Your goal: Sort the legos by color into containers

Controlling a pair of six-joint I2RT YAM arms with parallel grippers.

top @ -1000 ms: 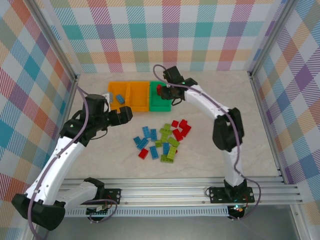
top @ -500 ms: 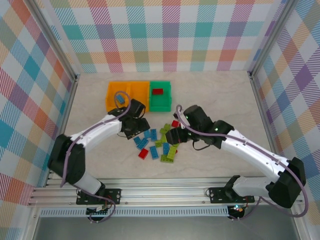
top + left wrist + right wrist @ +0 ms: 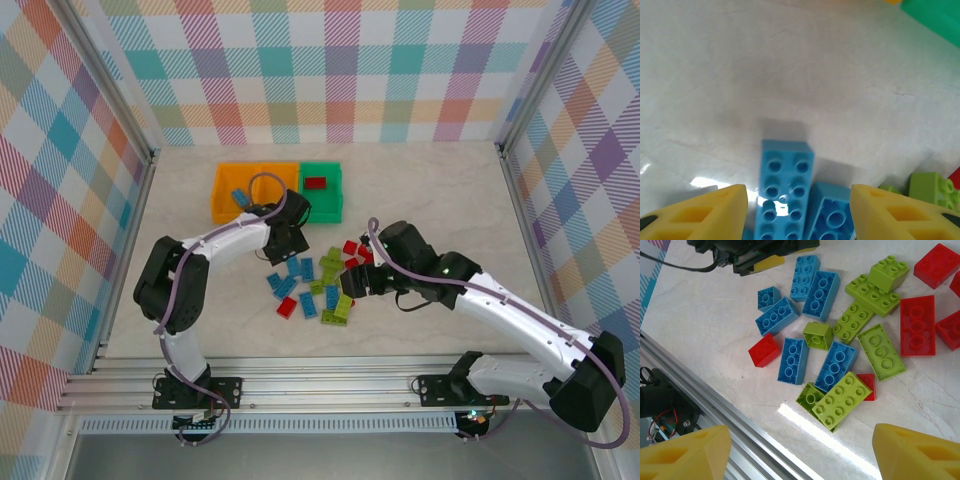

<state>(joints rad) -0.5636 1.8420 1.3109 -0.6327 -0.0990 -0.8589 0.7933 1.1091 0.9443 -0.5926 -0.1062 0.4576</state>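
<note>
My right gripper point(image 3: 801, 432) has dropped a red brick point(image 3: 316, 183) in the green bin point(image 3: 322, 207) and is back over the loose legos point(image 3: 320, 285), jaws spread and empty. My left gripper point(image 3: 797, 190) has come down, fingers apart around a blue brick point(image 3: 785, 182). That one goes in the orange bin point(image 3: 225, 178) next, I think.

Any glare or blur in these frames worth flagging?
Left wrist: soft overall, glare on the table and a glint on the blue brick. Right wrist: legos sharp, glare streak beside the lime brick, yellow fingers blurred. Top external: even light, sharp.
</note>
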